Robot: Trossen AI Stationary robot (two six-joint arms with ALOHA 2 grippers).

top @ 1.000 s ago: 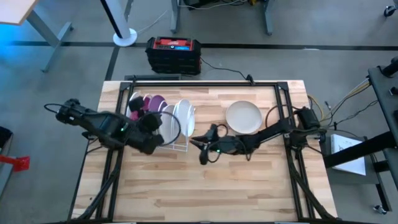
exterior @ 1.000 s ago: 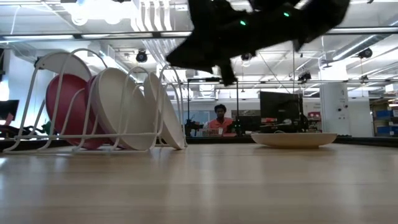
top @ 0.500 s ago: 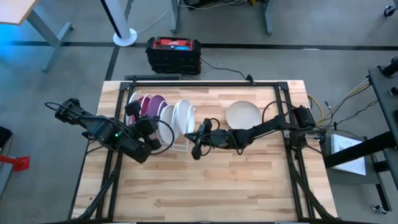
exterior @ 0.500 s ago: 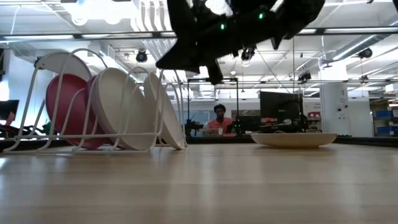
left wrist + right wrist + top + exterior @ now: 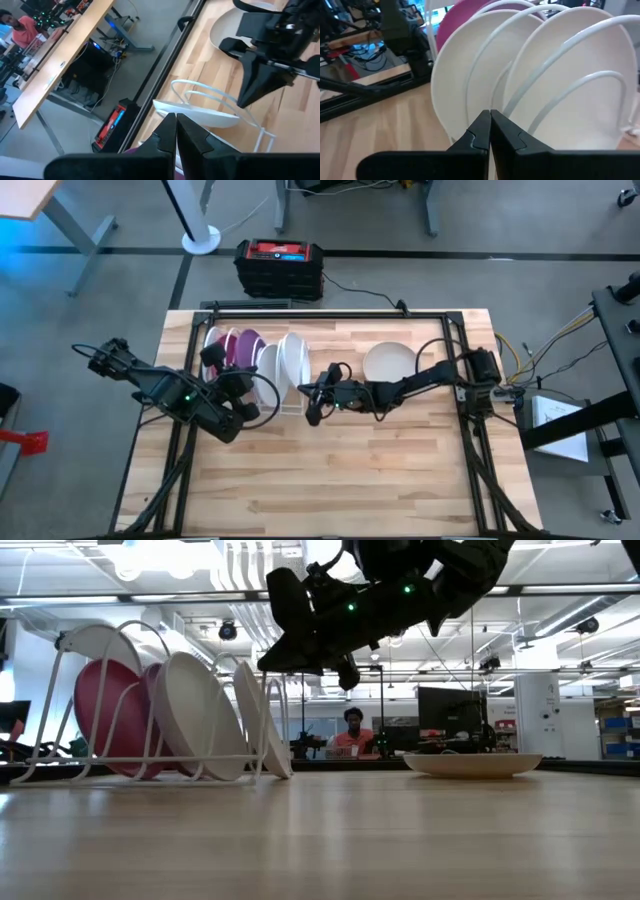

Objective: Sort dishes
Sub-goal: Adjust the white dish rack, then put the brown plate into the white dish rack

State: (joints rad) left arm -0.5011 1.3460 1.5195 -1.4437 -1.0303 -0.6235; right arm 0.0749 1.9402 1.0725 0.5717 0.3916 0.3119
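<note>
right gripper closed at the rack's end, left gripper closed beside it

your right gripper [image 5: 312, 402] sits just off the 3 o'clock end of the white wire dish rack [image 5: 252, 376], raised off the table in the low view [image 5: 300, 640]. its two fingers are pressed together with nothing between them, as the right wrist view [image 5: 489, 131] shows, and they point at the nearest white plate [image 5: 570, 80].

count the dishes. the high view shows about two purple plates [image 5: 240, 346] at the rack's 9 o'clock end and three white ones [image 5: 292, 363] toward its 3 o'clock end, all standing on edge. the low view shows two pink-purple ones [image 5: 105, 710] behind two cream plates [image 5: 205, 715], plus a white one [image 5: 100, 640] farther back. one more white dish [image 5: 391, 366] lies flat on the table, at 3 o'clock of the rack and well apart from it, seen as a shallow bowl in the low view [image 5: 472, 764]. that makes about six dishes.

your right arm reaches in from the table's 3 o'clock edge, stretched nearly level and passing just at 6 o'clock of the flat dish. your left gripper [image 5: 243, 410] rests at 7 o'clock of the rack; its fingers [image 5: 176, 132] are shut and empty too, and the arm comes in from the 9 o'clock edge.

around you: a wooden table [image 5: 330, 480], a red and black box [image 5: 280, 268] on the floor at 12 o'clock, and a person [image 5: 350, 735] seated far behind the table.
</note>
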